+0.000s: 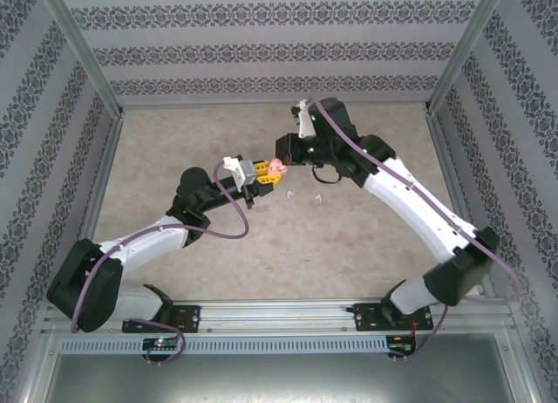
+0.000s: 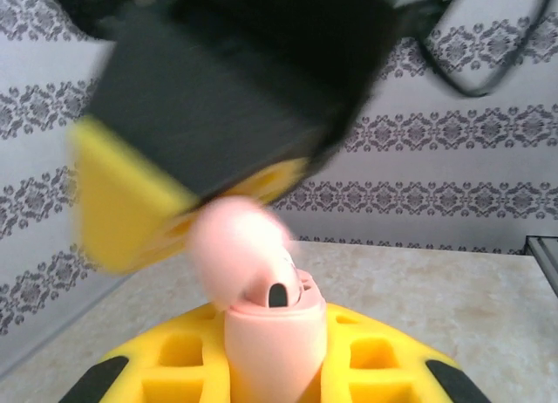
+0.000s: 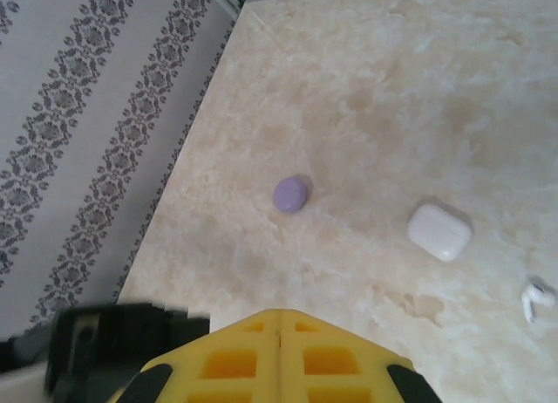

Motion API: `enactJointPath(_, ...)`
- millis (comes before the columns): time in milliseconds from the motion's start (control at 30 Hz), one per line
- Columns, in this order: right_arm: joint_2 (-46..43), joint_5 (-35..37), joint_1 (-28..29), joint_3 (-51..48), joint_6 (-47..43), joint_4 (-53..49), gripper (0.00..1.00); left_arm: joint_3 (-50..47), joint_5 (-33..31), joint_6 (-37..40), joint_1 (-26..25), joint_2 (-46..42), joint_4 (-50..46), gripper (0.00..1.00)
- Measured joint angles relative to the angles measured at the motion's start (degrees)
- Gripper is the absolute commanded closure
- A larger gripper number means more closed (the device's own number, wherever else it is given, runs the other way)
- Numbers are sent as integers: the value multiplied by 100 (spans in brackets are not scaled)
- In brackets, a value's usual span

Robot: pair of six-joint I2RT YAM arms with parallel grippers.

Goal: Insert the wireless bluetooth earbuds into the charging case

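Observation:
My left gripper (image 2: 275, 338) is shut on a pink charging case (image 2: 275, 359), held upright between its yellow fingers with the lid (image 2: 234, 244) tipped open. A pinkish earbud (image 2: 281, 290) sits in the case's mouth, showing a dark oval spot. My right gripper (image 3: 279, 314) is shut with nothing between its fingers. In the left wrist view one of its fingers (image 2: 122, 202) is a blurred black and yellow shape right above the lid. From above, the right gripper (image 1: 284, 158) meets the pink case (image 1: 277, 167) in the left gripper (image 1: 264, 173) over mid-table. Two white earbuds (image 1: 318, 196) lie on the table just in front.
A purple case (image 3: 290, 194) and a white case (image 3: 440, 230) lie shut on the beige tabletop, with a white earbud (image 3: 534, 300) near the white one. Patterned walls close in the table's left, back and right sides.

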Motion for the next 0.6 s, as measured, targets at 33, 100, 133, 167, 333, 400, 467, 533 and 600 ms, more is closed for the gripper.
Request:
enactJointPath(33, -254, 66, 50, -234, 22, -2, 99, 0, 33, 11, 0, 22, 2, 100)
enactJointPath(100, -704, 210, 76, -586, 85, 28, 96, -4, -11, -2, -59, 48, -17, 100)
enactJointPath(133, -999, 345, 68, -820, 136, 44, 94, -4, -50, -24, -63, 63, -9, 100)
enactJointPath(167, -1261, 457, 31, -1038, 205, 52, 91, -4, -133, -68, -63, 79, 2, 100)
enactJointPath(333, -2402, 1137, -520, -2334, 730, 455, 85, -4, -651, -564, -57, 175, -63, 100)
enactJointPath(400, -2599, 1290, -597, -2828, 918, 603, 84, -4, -892, -879, -31, 190, -269, 100)
enactJointPath(467, -2660, 1362, -595, -3261, 1084, 680, 83, 15, -1084, -1187, 11, 219, -610, 100)
enactJointPath(533, -2669, 1379, -590, -3644, 1217, 730, 83, 74, -1270, -1458, 74, 275, -1091, 100)
enactJointPath(600, -2691, 1423, -546, -3952, 1335, 765, 83, 85, -1440, -1604, 140, 321, -1467, 100)
